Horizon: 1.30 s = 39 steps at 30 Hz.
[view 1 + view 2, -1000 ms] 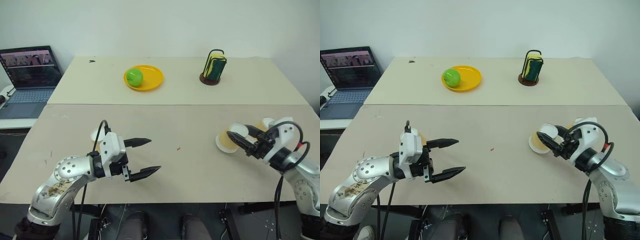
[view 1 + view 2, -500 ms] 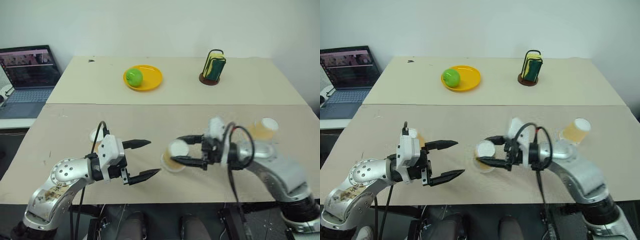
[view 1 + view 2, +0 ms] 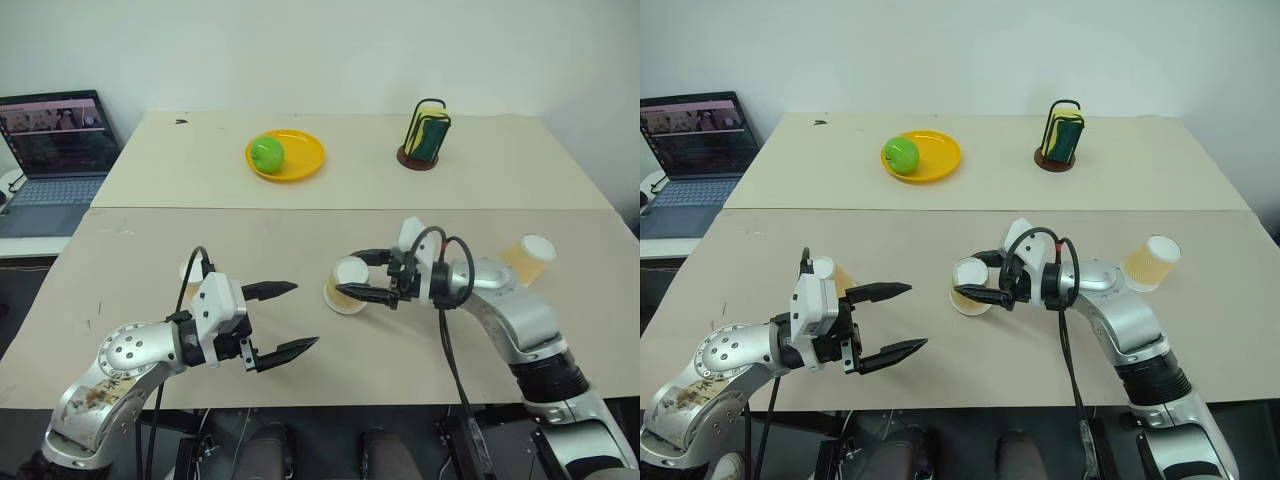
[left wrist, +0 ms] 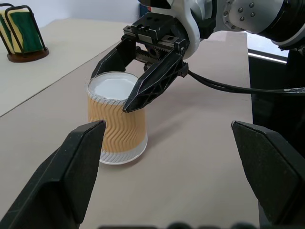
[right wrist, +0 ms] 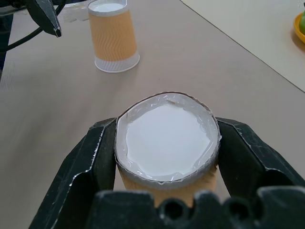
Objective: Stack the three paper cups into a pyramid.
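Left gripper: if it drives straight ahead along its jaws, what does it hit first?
Probably the cup held upside down by the right gripper. It sits just ahead of the open left gripper, slightly off-centre.

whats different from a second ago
The right gripper, shut on a cup, carried it from the table's right side to the middle, setting it upside down. The left gripper stayed open and still; the other two cups kept their places.

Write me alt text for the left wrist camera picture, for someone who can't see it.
The right gripper grips an upside-down tan paper cup by its top, the cup's rim at the beige table. The left gripper's two black fingers stand wide apart in the foreground; a sponge holder sits far behind.
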Motion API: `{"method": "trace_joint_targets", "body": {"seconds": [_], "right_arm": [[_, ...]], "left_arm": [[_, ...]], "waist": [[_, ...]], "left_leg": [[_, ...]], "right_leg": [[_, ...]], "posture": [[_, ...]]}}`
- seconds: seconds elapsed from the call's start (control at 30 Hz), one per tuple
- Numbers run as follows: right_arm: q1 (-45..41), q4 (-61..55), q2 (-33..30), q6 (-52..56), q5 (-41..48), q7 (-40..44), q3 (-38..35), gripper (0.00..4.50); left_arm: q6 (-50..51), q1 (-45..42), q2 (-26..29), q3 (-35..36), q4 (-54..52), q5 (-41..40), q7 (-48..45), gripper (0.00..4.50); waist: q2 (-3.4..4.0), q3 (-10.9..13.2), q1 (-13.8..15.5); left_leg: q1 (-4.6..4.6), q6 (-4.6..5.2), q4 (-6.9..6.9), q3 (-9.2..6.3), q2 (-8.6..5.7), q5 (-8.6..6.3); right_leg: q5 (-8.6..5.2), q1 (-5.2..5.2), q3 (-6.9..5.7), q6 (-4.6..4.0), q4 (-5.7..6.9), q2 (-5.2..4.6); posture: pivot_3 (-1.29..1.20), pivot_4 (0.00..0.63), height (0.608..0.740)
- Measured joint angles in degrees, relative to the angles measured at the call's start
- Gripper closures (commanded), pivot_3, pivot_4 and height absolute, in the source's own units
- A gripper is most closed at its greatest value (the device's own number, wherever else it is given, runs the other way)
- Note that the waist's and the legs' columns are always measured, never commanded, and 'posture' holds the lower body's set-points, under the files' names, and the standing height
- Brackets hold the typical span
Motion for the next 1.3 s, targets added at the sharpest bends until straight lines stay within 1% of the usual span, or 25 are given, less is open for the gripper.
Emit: {"method": "trace_joint_targets", "body": {"seconds": [0.13,0.37,0.43,0.47,0.5,0.53,0.93,1.1,1.3], "right_arm": [[-0.2,2.8,2.0,-1.2,-1.7,0.2,1.1,1.71],[-0.7,4.6,2.8,-1.9,-2.5,1.2,1.0,1.71],[-0.7,4.6,2.9,-2.1,-2.7,1.3,1.0,0.73],[-0.7,4.7,2.9,-2.1,-2.8,1.3,1.0,0.51],[-0.7,4.9,2.9,-2.1,-2.9,1.3,1.1,0.19],[-0.7,5.3,3.0,-2.1,-3.3,1.3,1.1,0.04],[-0.7,5.3,3.5,-2.0,-3.8,1.3,0.8,0.04],[1.1,1.0,1.0,-0.4,-2.4,2.2,-1.1,0.04],[7.6,-3.9,-3.4,1.7,-0.9,3.2,-2.4,0.04]], "left_arm": [[0.7,0.0,0.1,0.1,-0.2,-0.1,0.5,0.00],[1.1,0.0,0.1,0.1,-0.9,-0.3,1.1,0.00],[1.1,0.0,0.1,0.1,-1.0,-0.6,1.2,0.00],[1.1,0.0,0.1,0.1,-1.0,-0.7,1.2,0.00],[1.1,0.0,0.1,0.1,-1.0,-0.7,1.3,0.00],[1.1,0.0,0.1,0.1,-1.0,-0.8,1.4,0.00],[1.8,-0.4,0.1,0.1,-1.0,-1.7,2.1,0.00],[2.1,-0.7,0.0,0.0,-1.0,-1.8,2.2,0.00],[2.1,-0.8,0.0,0.0,-1.0,-1.8,2.2,0.00]], "waist": [[0.00,0.0,0.0],[0.00,0.0,-0.2],[0.00,0.0,-0.3],[0.00,0.0,-0.3],[0.00,0.0,-0.3],[0.00,0.0,-0.4],[0.00,0.0,-0.5],[0.00,0.0,-0.5],[0.00,0.0,-0.5]], "left_leg": [[0.00,0.00,0.00,0.00,-0.01,0.00],[0.00,-0.01,-0.01,-0.01,0.00,0.00],[0.00,-0.02,-0.01,-0.01,0.00,-0.01],[0.00,-0.02,-0.01,-0.01,0.00,-0.01],[0.00,-0.02,-0.02,-0.02,-0.01,-0.01],[0.00,-0.02,-0.02,-0.02,-0.01,-0.01],[0.00,-0.03,-0.09,-0.03,-0.03,-0.01],[-0.01,-0.03,-0.10,-0.04,-0.03,-0.01],[-0.01,-0.03,-0.11,-0.08,-0.03,-0.01]], "right_leg": [[0.00,-0.01,-0.01,0.00,0.00,-0.01],[0.01,-0.01,-0.01,-0.01,0.00,-0.04],[0.01,-0.01,-0.01,-0.02,0.00,-0.06],[0.01,-0.01,-0.02,-0.02,0.00,-0.08],[0.01,-0.02,-0.02,-0.02,0.00,-0.08],[0.01,-0.02,-0.02,-0.02,0.00,-0.10],[0.01,-0.06,-0.05,-0.03,-0.01,-0.43],[0.01,-0.05,-0.06,-0.03,-0.03,-0.51],[-0.01,-0.02,-0.09,-0.06,-0.04,-0.60]], "posture": [[0.00,0.150,0.735],[0.00,0.150,0.735],[0.00,0.150,0.735],[0.00,0.150,0.735],[0.00,0.150,0.735],[0.00,0.150,0.735],[0.00,0.150,0.735],[0.00,0.150,0.735],[0.00,0.150,0.735]]}}
